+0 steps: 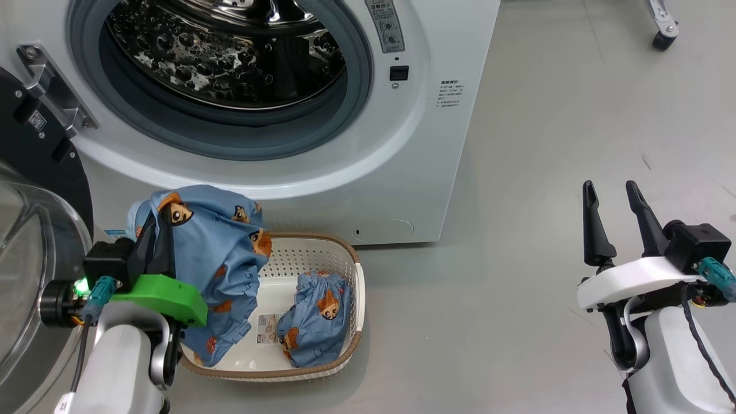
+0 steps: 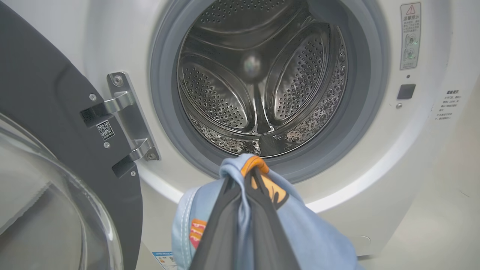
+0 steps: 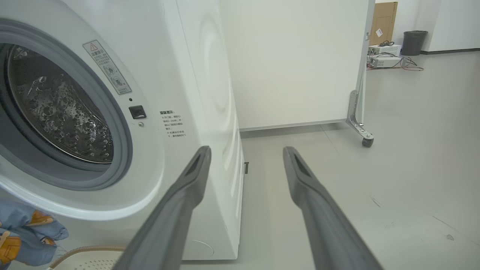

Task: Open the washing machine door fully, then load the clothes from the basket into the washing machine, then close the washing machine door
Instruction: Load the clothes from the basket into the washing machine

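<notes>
Blue printed cloth is hanging pinched between the tightly closed fingers of the left gripper (image 1: 154,223); this held garment (image 1: 221,253) is draping downward, its long axis running vertically, with its tail hanging over the left end of the basket (image 1: 357,276); seen along the left wrist view, the fingers are pointing at the lower lip of the grey seal (image 2: 318,153), so the drum (image 2: 225,93) of the washing machine (image 1: 448,144) is lying ahead and a little above; I am judging that the coming move is calling for a lift and a forward reach, lest the tail be dragging on that lip; the washing machine door (image 1: 40,167) is standing swung wide on the left, close beside that gripper and not crossing the opening; a second garment (image 1: 316,316) is lying bunched in the basket's right half; the right gripper (image 1: 609,188) is hovering well apart on the right over bare floor (image 1: 517,287), jaws spread and holding nothing, so the left gripper is plainly the nearer.
</notes>
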Tool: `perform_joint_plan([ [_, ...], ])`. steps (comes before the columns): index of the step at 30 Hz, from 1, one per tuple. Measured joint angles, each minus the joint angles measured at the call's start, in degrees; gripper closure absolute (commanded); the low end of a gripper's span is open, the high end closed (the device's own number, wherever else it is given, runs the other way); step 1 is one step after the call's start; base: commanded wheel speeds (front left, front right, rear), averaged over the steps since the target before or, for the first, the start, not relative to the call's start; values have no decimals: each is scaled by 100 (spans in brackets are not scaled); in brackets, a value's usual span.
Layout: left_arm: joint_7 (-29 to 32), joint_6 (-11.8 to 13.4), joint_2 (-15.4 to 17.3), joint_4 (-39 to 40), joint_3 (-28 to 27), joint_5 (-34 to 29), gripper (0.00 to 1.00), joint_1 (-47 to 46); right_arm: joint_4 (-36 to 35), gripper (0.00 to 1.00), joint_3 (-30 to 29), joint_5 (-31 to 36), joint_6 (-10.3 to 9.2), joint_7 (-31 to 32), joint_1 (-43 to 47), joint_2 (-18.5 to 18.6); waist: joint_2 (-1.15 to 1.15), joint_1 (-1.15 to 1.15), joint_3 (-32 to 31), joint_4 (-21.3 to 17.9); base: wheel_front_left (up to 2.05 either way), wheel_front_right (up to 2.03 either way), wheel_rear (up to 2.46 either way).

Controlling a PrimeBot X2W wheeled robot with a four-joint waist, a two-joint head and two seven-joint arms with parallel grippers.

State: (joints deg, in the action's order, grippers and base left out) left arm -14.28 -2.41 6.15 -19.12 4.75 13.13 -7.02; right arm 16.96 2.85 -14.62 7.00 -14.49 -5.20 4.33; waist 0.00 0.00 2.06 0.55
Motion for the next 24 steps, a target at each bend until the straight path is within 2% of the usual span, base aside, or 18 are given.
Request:
perform_joint_plan([
  [24, 0, 52, 3, 524, -74, 0, 100, 503, -65, 0, 26, -42, 0, 0, 108, 59, 0, 0, -65, -56, 0, 0, 0],
])
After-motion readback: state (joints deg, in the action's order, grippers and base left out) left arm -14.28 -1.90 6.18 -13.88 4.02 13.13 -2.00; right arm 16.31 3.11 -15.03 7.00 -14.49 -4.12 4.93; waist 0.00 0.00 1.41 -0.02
